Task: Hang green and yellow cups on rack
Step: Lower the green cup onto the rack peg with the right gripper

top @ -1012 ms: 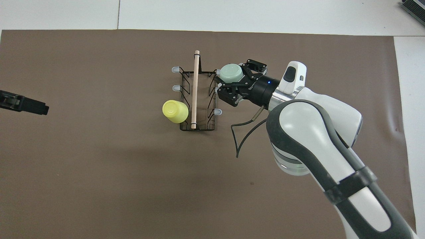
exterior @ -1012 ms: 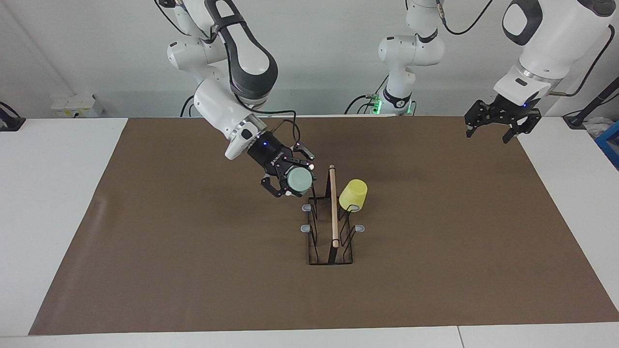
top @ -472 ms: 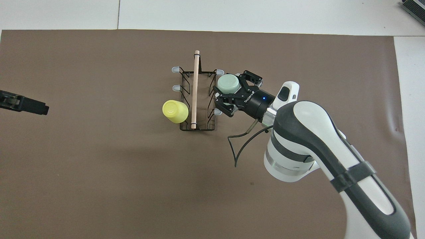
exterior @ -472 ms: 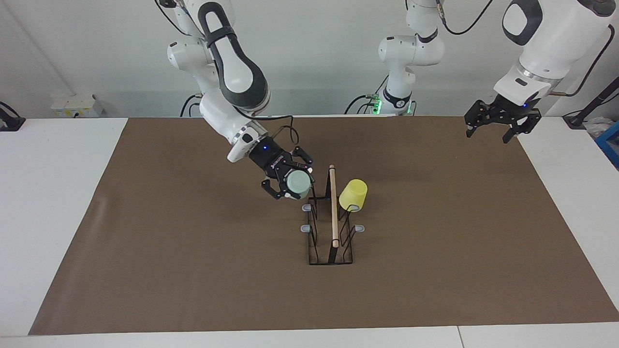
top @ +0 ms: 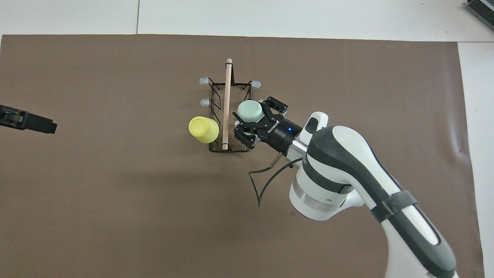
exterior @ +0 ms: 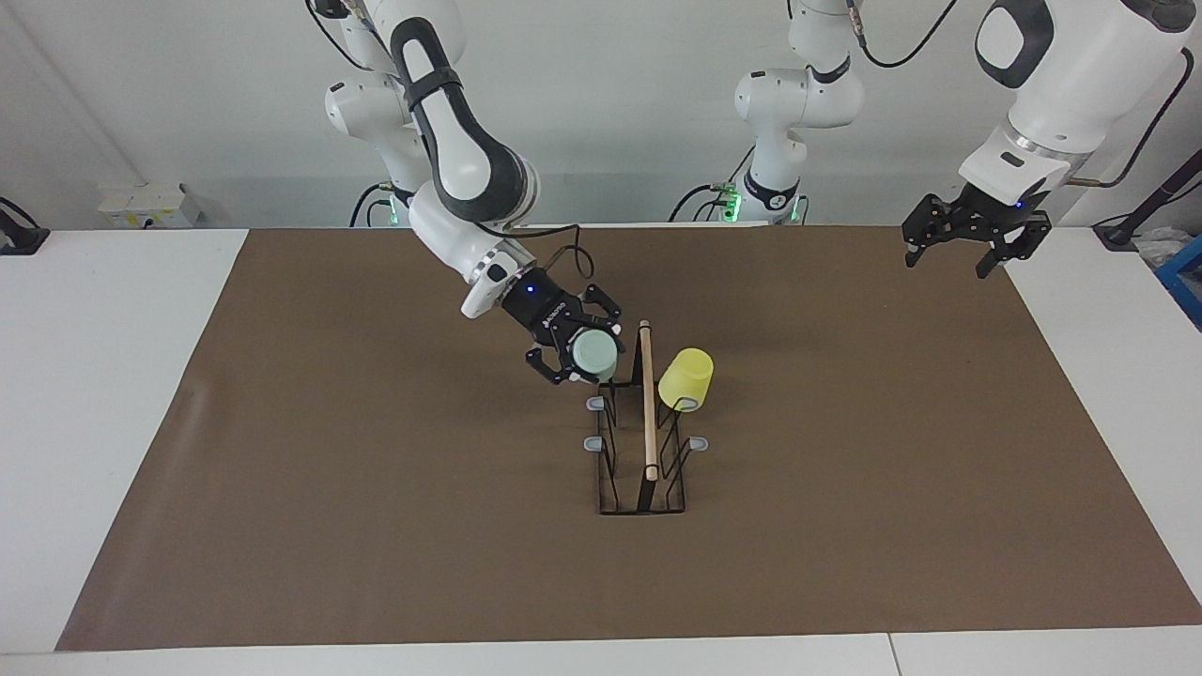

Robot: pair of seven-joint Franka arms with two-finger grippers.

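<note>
The black wire rack (exterior: 642,488) (top: 230,148) with a wooden rod on top stands mid-table on the brown mat. The yellow cup (exterior: 685,378) (top: 202,129) hangs upside down on the prong nearest the robots, on the left arm's side. My right gripper (exterior: 588,356) (top: 252,117) is shut on the green cup (exterior: 595,352) (top: 249,110), bottom up, over the rack's right-arm side near its robot end. Whether the cup touches a prong I cannot tell. My left gripper (exterior: 950,257) (top: 29,121) waits open and raised over the mat at the left arm's end.
Grey-tipped free prongs (exterior: 594,404) (top: 203,81) stick out on both sides of the rack. A loose black cable (top: 266,173) hangs from my right wrist. A third arm's base (exterior: 772,192) stands at the robots' edge. A blue box (exterior: 1185,277) sits at the left arm's end.
My right gripper has carried the green cup from beside the rack's outer prongs in over its robot end, closer to the rod. The left arm and yellow cup have not moved.
</note>
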